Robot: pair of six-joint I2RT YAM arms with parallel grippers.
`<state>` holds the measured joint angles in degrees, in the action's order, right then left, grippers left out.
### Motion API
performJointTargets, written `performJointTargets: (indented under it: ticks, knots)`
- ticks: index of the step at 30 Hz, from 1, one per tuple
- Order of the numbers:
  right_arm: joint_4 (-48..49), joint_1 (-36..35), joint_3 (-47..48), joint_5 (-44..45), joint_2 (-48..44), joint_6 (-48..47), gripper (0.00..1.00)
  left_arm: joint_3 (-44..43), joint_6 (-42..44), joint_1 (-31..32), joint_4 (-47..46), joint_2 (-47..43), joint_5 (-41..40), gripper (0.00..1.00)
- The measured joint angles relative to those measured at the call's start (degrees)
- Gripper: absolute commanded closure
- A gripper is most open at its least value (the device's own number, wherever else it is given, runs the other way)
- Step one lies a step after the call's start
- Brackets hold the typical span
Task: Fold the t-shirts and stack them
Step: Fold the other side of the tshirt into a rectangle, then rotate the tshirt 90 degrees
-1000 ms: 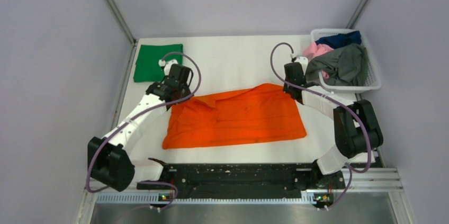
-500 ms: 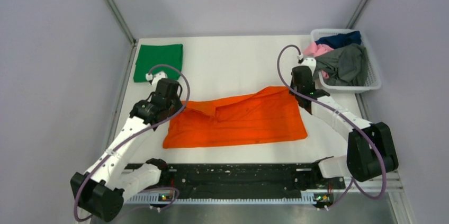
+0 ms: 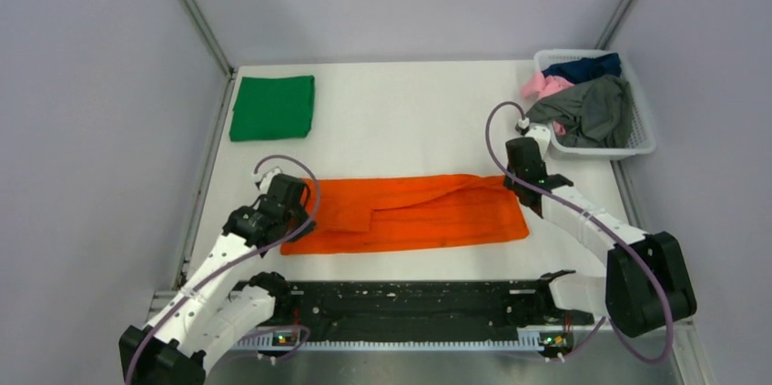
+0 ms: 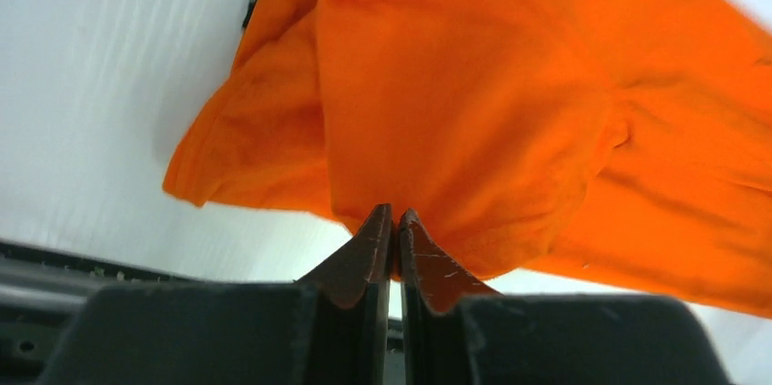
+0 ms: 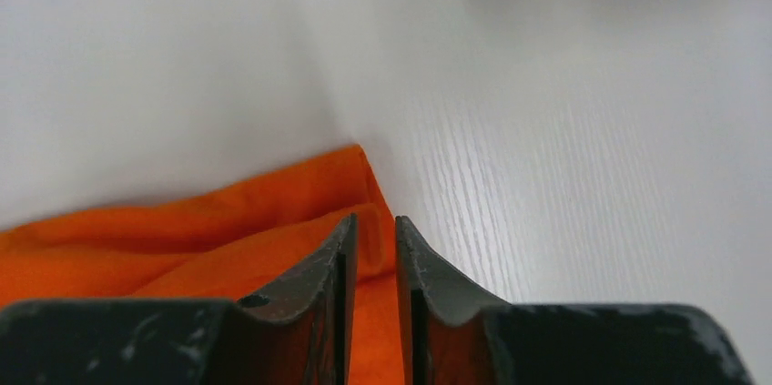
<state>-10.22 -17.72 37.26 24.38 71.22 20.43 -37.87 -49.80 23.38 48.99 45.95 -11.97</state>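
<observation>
**Left end effector** (image 4: pixel 393 214): jaws pressed together at the near left edge of the orange t-shirt (image 3: pixel 419 212). In the left wrist view a panel of the cloth draws in toward the tips, so it appears to be pinching the hem.

**Right end effector** (image 5: pixel 375 221): jaws a narrow gap apart at the far right corner of the same shirt. The orange hem shows in the gap, but whether it is nipped or just lies beneath cannot be told.

**Orange t-shirt:** lies on the desk (image 3: pixel 410 112) between the two arms as a long, flat band running left to right. Its far edge is laid over toward the near edge. A loose flap sits left of centre, and the left end is uneven.
- Status: lengthwise fold roughly in place.
- Judged remaining: folding end to end into a compact square, then stacking.

**Green t-shirt** (image 3: pixel 272 107): at the far left corner of the desk, well apart from the orange one.
- Status: folded into a neat square, and likely the base of the stack.

**White basket** (image 3: pixel 643 135): at the far right corner, holding the unfolded shirts.
- Grey t-shirt (image 3: pixel 592 112): crumpled on top.
- Pink t-shirt (image 3: pixel 543 85): spilling over the left rim.
- Navy t-shirt (image 3: pixel 583 66): at the back.

**Tally, as judged:**
- One shirt finished.
- One shirt mid-fold.
- Three shirts untouched.
- The task is under halfway.
</observation>
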Motion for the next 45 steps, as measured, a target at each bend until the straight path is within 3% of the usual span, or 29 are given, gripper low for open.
performJointTargets:
  ticks: [3, 7, 8, 11, 15, 18, 22, 26, 31, 40, 45]
  knots:
    - [-3.5, 0.0, -1.9, 1.7, -2.5, 3.5, 0.29, 3.3, -2.1, 0.0, 2.4, -1.7, 1.6, 0.44]
    - [-8.8, 0.0, -2.3, 4.8, -7.3, 7.3, 0.02, 3.7, -4.0, 0.0, 4.4, -5.6, 2.6, 0.07]
    - [-9.4, 0.0, -2.3, 5.2, -8.6, 8.0, 0.01, 3.5, -4.2, 0.0, 4.6, -6.4, 2.7, 0.02]
    - [-9.4, 0.0, -2.3, 4.3, -13.5, 8.2, 0.01, 2.4, -4.1, 0.0, 4.4, -7.0, 3.1, 0.01]
    - [-3.5, 0.2, -2.3, -7.4, -15.0, 5.9, 0.01, 1.4, -3.4, 0.0, -0.8, -2.2, 5.0, 0.01]
    - [3.0, 0.0, -2.3, -19.9, -10.5, 4.7, 0.01, 1.2, -2.5, 0.0, -8.3, 6.3, 7.7, 0.01]
    - [6.1, -1.0, -0.7, -28.6, 0.7, 3.6, 0.01, 0.1, -2.5, 0.0, -15.1, 20.0, 8.5, 0.01]
    - [3.1, -1.3, 1.6, -28.3, 10.0, 3.7, 0.01, -1.6, -2.6, -0.5, -18.2, 29.7, 7.6, 0.01]
    - [-1.5, 0.4, 2.9, -21.9, 10.4, 6.3, 0.01, -3.0, -3.5, -3.0, -19.0, 31.9, 8.1, 0.01]
    - [-9.2, 14.3, -2.4, -15.5, -0.8, 9.9, 0.01, -4.6, -3.3, -8.5, -20.1, 34.1, 7.6, 0.01]
    - [-7.9, 15.5, -3.8, -21.8, -8.0, 8.3, 0.01, -11.7, -1.1, -9.6, -18.0, 41.6, 7.0, 0.01]
